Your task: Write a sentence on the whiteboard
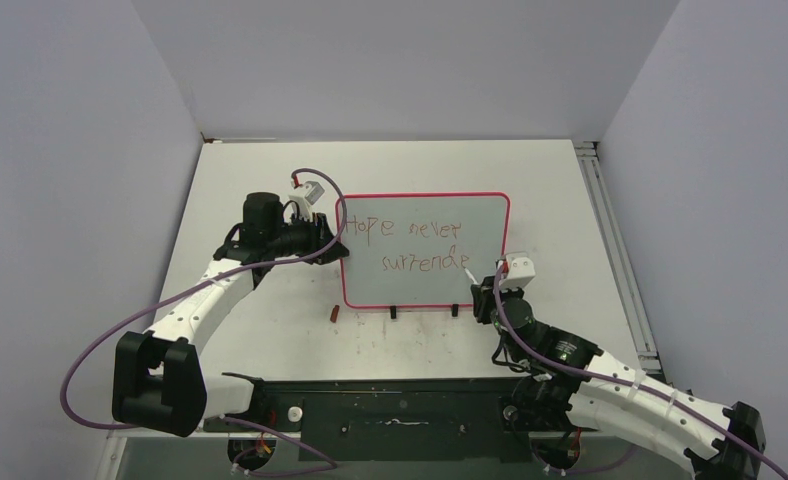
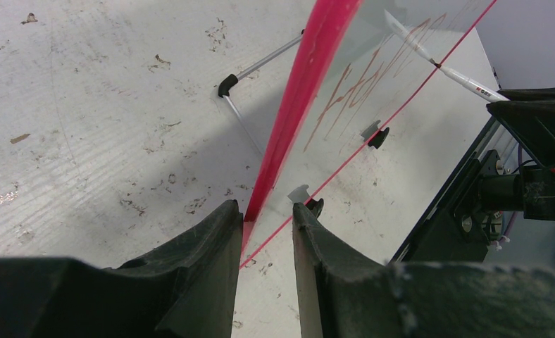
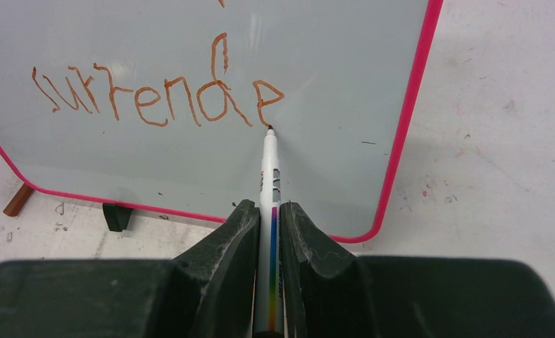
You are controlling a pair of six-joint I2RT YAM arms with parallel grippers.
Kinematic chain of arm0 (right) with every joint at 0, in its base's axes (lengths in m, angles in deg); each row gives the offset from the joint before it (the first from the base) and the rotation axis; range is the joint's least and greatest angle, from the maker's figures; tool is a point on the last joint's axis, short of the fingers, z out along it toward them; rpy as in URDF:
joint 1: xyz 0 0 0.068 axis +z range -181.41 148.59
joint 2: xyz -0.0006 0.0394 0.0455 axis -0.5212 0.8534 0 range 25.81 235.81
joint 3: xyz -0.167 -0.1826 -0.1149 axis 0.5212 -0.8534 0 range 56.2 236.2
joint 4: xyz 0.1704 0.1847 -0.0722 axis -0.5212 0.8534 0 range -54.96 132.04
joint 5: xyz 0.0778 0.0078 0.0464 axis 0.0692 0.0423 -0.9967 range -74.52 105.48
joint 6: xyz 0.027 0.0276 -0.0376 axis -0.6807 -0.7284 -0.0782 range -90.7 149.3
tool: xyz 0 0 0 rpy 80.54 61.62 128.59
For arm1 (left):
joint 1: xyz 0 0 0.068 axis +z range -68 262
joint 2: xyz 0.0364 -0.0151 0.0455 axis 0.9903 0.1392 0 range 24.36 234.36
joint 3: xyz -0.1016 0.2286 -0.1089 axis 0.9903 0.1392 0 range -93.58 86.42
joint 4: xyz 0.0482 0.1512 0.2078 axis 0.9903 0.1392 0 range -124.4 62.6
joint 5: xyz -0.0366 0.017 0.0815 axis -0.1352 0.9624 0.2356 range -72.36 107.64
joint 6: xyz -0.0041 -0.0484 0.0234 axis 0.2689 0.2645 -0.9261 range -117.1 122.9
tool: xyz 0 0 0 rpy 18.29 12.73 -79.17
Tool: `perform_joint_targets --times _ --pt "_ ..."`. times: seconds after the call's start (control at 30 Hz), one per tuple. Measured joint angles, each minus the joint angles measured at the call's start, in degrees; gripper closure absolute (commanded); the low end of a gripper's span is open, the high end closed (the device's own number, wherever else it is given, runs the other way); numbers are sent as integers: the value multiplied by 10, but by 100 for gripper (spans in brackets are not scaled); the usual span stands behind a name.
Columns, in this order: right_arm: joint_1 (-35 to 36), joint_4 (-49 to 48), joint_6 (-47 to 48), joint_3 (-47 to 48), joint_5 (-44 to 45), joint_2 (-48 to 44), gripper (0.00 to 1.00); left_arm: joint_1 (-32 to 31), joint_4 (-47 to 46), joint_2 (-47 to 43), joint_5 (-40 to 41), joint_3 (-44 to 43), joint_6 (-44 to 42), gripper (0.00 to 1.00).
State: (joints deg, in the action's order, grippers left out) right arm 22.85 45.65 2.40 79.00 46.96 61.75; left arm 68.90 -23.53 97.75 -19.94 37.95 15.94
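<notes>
On the whiteboard [image 1: 425, 290], a handwritten sentence [image 1: 420, 263] in reddish-brown: reads "Hope never" on the upper line, "surrende" on the lower, last letter rough. Small print on the marker [image 3: 270, 176] barrel, too small to read.

Overhead and close wrist views, whiteboard [image 1: 420, 285] apparently common.

The whiteboard [image 1: 410, 290] is pale grey-white, its frame [image 3: 407, 120] pink-red and its feet [image 3: 116, 215] black. The sentence [image 3: 155, 98] is reddish-brown. The marker [image 3: 270, 176] is white with a rainbow stripe down the barrel and a dark tip. The left gripper [image 2: 264, 211] and right gripper [image 3: 267, 206] are black. The table [image 1: 260, 190] is white, flecked with brownish stains; a small piece [image 1: 335, 313] on it looks brown, perhaps a cap. Cables [image 1: 70, 378] are purple
</notes>
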Motion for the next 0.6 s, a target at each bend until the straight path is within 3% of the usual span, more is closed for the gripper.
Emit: perform_joint_targets --times 0.6 --pt "52 18 11 6 63 -29 95 0 0 0 0 0 0 70"
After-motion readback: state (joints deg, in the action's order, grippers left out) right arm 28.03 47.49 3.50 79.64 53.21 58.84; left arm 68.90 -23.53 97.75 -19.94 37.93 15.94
